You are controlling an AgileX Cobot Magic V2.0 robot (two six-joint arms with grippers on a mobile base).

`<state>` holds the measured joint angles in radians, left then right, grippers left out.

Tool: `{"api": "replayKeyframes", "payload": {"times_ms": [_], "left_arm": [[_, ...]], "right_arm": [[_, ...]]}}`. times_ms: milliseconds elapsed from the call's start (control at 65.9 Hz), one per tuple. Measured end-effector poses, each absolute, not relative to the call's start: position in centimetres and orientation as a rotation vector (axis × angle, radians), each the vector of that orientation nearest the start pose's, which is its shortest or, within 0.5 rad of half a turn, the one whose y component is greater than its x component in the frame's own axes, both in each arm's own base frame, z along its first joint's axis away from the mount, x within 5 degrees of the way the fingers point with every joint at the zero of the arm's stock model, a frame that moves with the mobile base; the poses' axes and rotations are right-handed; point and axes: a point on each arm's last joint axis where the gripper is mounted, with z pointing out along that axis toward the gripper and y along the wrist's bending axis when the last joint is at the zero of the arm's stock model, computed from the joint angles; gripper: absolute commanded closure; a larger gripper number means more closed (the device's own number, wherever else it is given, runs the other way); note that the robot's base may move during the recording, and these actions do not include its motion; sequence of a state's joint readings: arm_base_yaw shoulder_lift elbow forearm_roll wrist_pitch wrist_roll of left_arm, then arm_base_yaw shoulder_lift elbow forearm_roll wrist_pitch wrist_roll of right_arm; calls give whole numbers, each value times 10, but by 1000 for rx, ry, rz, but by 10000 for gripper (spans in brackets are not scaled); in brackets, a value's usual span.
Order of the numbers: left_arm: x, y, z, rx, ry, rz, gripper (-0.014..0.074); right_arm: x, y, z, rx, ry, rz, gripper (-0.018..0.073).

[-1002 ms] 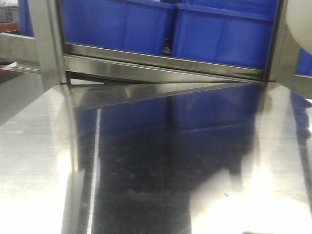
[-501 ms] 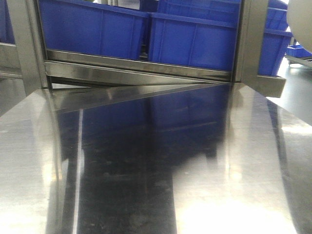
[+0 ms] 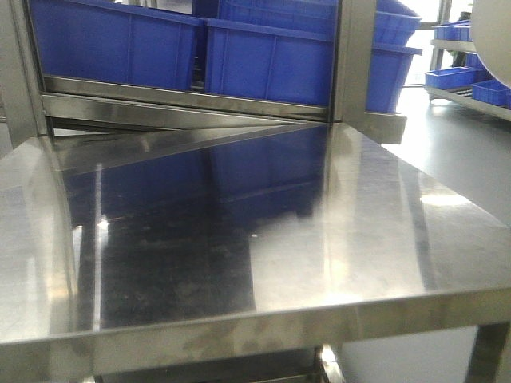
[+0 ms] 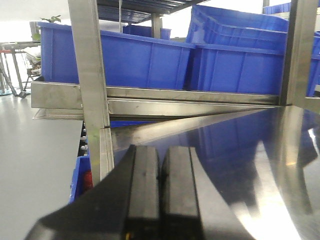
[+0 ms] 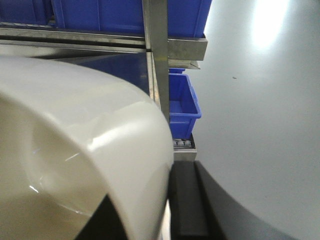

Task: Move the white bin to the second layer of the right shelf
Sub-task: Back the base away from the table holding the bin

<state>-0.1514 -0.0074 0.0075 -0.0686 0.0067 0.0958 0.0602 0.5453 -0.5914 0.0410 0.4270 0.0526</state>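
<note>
The white bin (image 5: pixel 75 125) fills the left of the right wrist view, glossy and cream-white. My right gripper (image 5: pixel 150 185) is shut on its wall, one finger inside and one black finger (image 5: pixel 187 200) outside. In the front view the bin (image 3: pixel 495 40) shows only as a pale curve at the top right edge, held above the table. My left gripper (image 4: pixel 160 155) is shut with nothing between its pads, low over the left part of the steel tabletop (image 4: pixel 225 150). The right shelf second layer is out of view.
The shiny steel tabletop (image 3: pixel 239 239) lies in front, its near edge in view. Behind it a steel rack holds large blue crates (image 3: pixel 263 56) between upright posts (image 3: pixel 351 56). A small blue bin (image 5: pixel 182 100) sits lower on the rack. Grey floor (image 5: pixel 260 125) lies to the right.
The front view has swung right and drawn back: rack and crates slid left, and the table's near edge and the floor on the right came into view. The bin stays held.
</note>
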Motion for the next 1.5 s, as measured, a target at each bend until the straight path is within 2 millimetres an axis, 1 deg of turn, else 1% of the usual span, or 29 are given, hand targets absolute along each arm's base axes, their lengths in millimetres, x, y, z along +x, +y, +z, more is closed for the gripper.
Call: {"api": "replayKeyframes", "payload": {"times_ms": [1503], "left_arm": [[55,-8,210,133,1485,-101,512]], "right_arm": [[111,8,331,16,1866,120,536]]}}
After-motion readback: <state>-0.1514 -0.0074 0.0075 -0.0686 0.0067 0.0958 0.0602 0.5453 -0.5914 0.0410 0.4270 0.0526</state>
